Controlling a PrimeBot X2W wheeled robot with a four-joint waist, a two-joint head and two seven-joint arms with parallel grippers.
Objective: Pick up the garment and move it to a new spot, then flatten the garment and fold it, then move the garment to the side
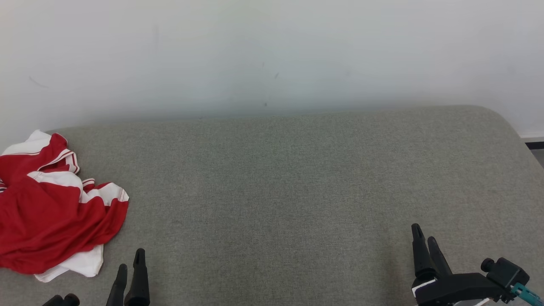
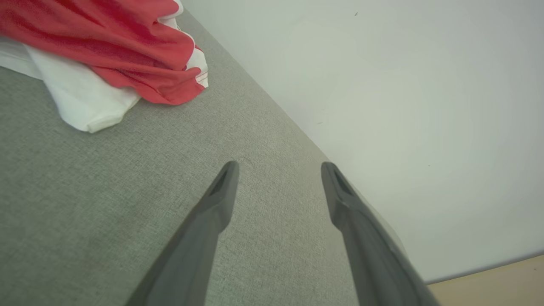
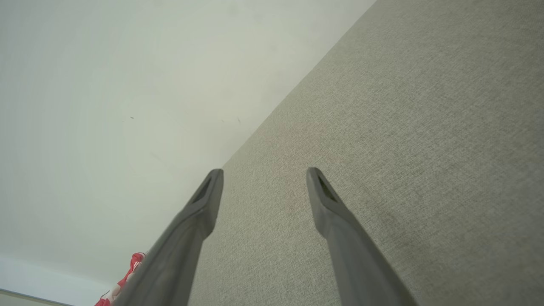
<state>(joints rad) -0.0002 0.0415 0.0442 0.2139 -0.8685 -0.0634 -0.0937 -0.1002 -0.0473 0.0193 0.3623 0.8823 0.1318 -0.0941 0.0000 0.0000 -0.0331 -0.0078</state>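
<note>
The crumpled red-and-white fabric garment (image 1: 55, 212) lies just left of the empty, fully spread left hand (image 1: 131, 259), the nearer one.

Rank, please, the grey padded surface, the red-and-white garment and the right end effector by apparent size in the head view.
1. Grey padded surface.
2. Red-and-white garment, cropped at the left.
3. Right end effector, cropped at the bottom.

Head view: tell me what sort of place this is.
Likely a plain indoor room set up for garment folding. A wide grey fabric-covered surface, like a mattress or padded bench, sits against a bare white wall, with one crumpled red and white garment at its left end.
</note>
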